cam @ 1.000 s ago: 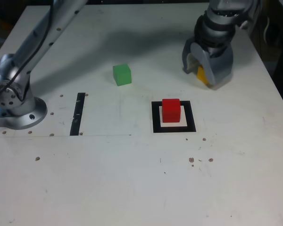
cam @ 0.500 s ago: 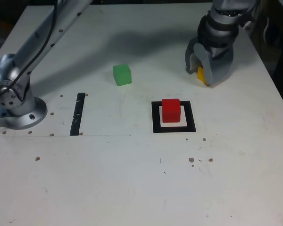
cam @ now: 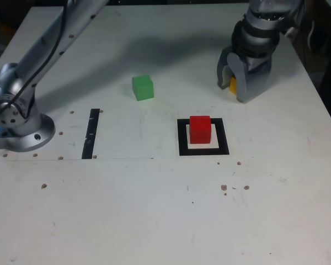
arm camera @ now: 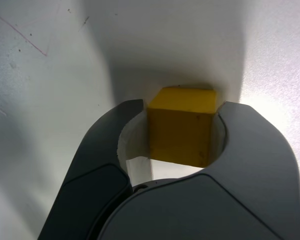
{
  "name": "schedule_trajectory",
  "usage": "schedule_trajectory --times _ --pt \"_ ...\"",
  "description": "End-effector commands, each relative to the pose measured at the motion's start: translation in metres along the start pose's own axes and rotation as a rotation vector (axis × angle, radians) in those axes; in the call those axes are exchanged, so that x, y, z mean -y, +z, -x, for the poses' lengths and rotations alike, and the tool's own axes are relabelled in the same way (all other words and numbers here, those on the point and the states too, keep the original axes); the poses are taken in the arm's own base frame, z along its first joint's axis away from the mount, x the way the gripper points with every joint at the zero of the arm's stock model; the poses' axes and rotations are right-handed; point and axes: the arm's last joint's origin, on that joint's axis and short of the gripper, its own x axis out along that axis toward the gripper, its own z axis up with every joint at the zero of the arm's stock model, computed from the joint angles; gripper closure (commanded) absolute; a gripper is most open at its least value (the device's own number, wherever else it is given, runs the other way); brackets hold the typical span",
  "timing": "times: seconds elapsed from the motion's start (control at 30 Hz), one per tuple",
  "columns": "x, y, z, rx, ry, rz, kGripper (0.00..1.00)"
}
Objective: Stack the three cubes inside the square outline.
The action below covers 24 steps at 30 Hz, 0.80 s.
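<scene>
gripper (cam: 235, 86) clamped on yellow cube (arm camera: 182, 125), cube between its jaws, on table (cam: 154, 210)

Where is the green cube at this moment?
In the exterior view the green cube sits alone on the table, left of the gripper, above-left of the red cube.

So the gripper (arm camera: 182, 117) has its two dark grey jaws closed in around the yellow cube (arm camera: 181, 125), one jaw on each side of it. One jaw presses flat against the cube's side; the other curves round the opposite side, and a sliver of white shows between that jaw's inner curve and the cube. The cube sits on the white table (arm camera: 50, 60), with its top face and one side face showing. There's a soft shadow on the table just past the cube, plus a few faint scratches and specks.
</scene>
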Motion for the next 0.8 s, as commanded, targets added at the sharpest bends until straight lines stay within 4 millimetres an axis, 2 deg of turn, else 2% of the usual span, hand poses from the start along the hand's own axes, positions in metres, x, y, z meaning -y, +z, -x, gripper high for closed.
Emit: schedule_trajectory --times 0.0,0.23,0.37,0.47,0.63,0.77 --pt "0.001 0.000 0.006 -0.004 0.012 0.026 0.76" --pt "0.011 -0.018 0.058 -0.042 0.035 0.219 0.77" --pt "0.031 -0.027 0.093 -0.033 0.042 0.417 0.80" --pt "0.054 -0.024 0.115 -0.020 0.039 0.524 0.80" --pt "0.087 -0.004 0.127 0.014 -0.038 0.554 0.83" --pt "0.115 0.009 0.123 -0.023 -0.100 0.636 0.86"
